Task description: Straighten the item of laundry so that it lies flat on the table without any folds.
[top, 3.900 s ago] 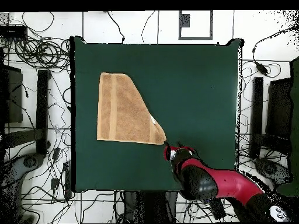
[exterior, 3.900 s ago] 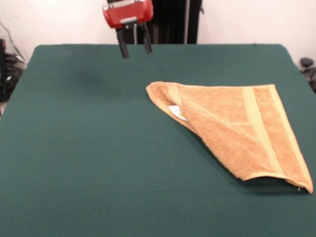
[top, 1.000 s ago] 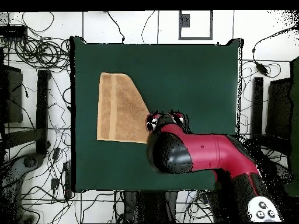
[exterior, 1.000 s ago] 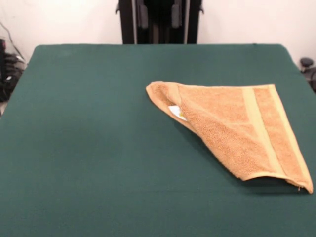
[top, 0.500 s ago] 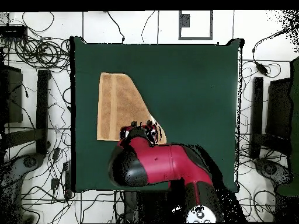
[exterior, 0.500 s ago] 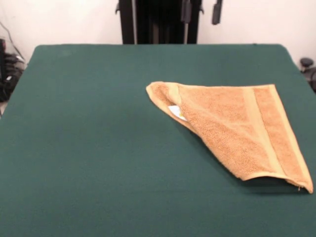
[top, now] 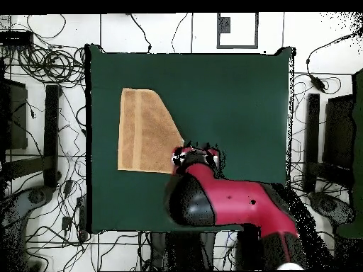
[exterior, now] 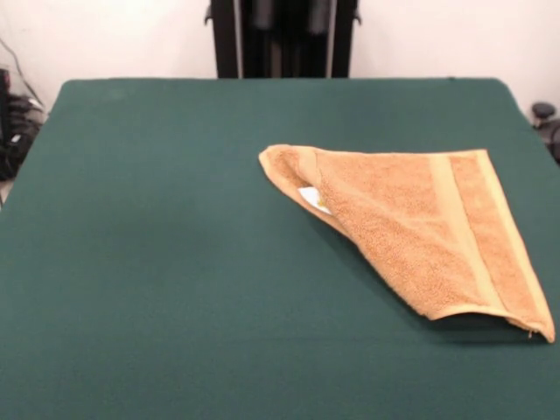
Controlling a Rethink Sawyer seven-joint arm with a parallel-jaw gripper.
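Currently the towel point(exterior: 420, 227) lies on the green counter point(exterior: 157, 262), folded over itself into a rough triangle. Seen from the front, its rounded folded corner points toward the counter's middle, and a small white label point(exterior: 313, 199) peeks out from under the folded edge there. A woven band point(exterior: 459, 232) runs down the towel near its outer hem. The lowest corner of the towel lifts slightly off the cloth, with a dark shadow under it. Most of the counter beside the towel is bare green felt.

From overhead, the towel point(top: 145, 131) sits toward one side of the counter point(top: 234, 99), with a straight long edge running close along that counter edge and a slanted fold facing the counter's centre. The red and black arm point(top: 227, 202) reaches in over the counter edge nearest the robot. Its pincer point(top: 195, 154) hangs just beside the towel's pointed folded corner, and the arm's bulk hides that corner. It does not touch the towel. The pincer shows only as dark shapes at the end of the arm, but it is apart. The front view shows only its two blurred fingertips at the top.
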